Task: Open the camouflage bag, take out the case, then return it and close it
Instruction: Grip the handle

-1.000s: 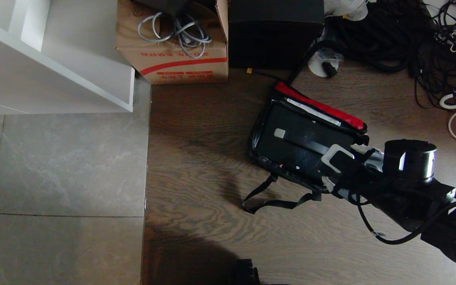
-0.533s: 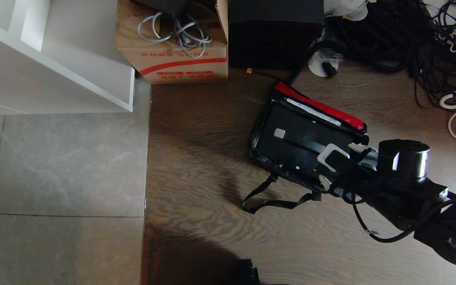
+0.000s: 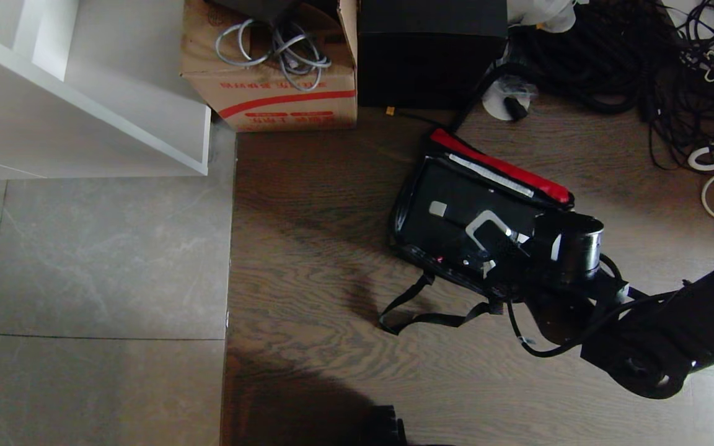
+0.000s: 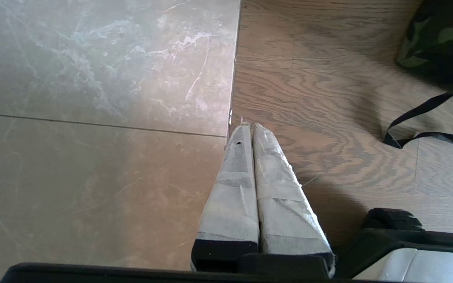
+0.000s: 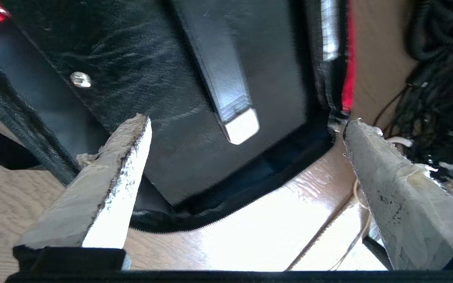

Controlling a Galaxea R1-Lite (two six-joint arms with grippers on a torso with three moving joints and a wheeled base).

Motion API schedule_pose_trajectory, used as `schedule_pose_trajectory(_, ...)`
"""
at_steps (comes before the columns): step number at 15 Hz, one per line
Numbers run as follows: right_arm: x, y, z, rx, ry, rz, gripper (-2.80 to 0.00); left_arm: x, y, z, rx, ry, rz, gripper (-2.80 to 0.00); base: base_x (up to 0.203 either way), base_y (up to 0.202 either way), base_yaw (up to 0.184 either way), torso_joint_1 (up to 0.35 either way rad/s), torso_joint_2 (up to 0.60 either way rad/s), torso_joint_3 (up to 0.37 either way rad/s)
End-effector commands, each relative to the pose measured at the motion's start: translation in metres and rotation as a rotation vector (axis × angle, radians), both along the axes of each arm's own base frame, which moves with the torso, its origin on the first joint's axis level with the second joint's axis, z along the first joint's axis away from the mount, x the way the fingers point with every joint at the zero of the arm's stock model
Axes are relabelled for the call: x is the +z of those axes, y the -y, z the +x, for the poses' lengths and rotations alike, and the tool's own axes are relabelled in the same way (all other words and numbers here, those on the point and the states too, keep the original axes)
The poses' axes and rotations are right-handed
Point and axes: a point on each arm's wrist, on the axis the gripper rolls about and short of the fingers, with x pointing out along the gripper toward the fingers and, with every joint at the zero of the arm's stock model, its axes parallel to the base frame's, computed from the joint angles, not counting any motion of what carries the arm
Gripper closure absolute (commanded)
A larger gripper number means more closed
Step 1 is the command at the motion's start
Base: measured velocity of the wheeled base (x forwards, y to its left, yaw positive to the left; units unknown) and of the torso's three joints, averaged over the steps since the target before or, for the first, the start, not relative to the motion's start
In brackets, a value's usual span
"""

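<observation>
Nearest, at six o'clock off the head view, the left gripper (image 4: 248, 127) is seen parked over the seam between tile and wood floor (image 3: 307, 260), its fingers pressed together with nothing between them. Further out, at about four o'clock, the right gripper (image 3: 487, 244) is held over the near end of the case (image 3: 456, 217), its fingers (image 5: 112, 173) spread wide and gripping nothing. The case is seen lying inside the unzipped bag (image 3: 499, 167), whose red lining is exposed along the far edge. Beyond, at twelve o'clock, a black box (image 3: 431, 56) is seen.
</observation>
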Motion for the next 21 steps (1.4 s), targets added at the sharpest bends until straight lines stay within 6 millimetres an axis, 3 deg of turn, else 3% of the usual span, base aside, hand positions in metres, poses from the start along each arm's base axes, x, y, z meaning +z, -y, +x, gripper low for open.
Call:
schedule_pose_trajectory(1,-0.011,-0.01,0.007,0.038,0.008,0.003,-2.8,-0.002,0.0,0.001,-0.001,-0.007,-0.001,0.0,0.0,0.0,0.0,0.0,0.0,0.0)
schedule_pose_trajectory(4,-0.006,-0.019,0.014,0.122,0.146,-0.075,-2.8,-0.002,0.0,0.001,0.0,-0.008,-0.001,0.0,0.0,0.0,0.0,0.0,0.0,0.0)
schedule_pose_trajectory(8,-0.002,-0.019,0.031,0.108,0.232,-0.159,-2.8,-0.002,0.0,0.001,0.001,-0.008,0.001,0.0,0.0,0.0,0.0,0.0,0.0,0.0)
schedule_pose_trajectory(11,-0.002,-0.011,0.036,0.077,0.216,-0.253,-2.8,-0.002,0.0,0.001,0.002,-0.007,0.0,0.0,0.0,0.0,0.0,0.0,0.0,0.0)
schedule_pose_trajectory(21,-0.014,-0.001,0.047,0.012,0.206,-0.254,-2.8,-0.002,0.0,0.001,0.001,-0.008,0.0,0.0,0.0,0.0,0.0,0.0,0.0,0.0)
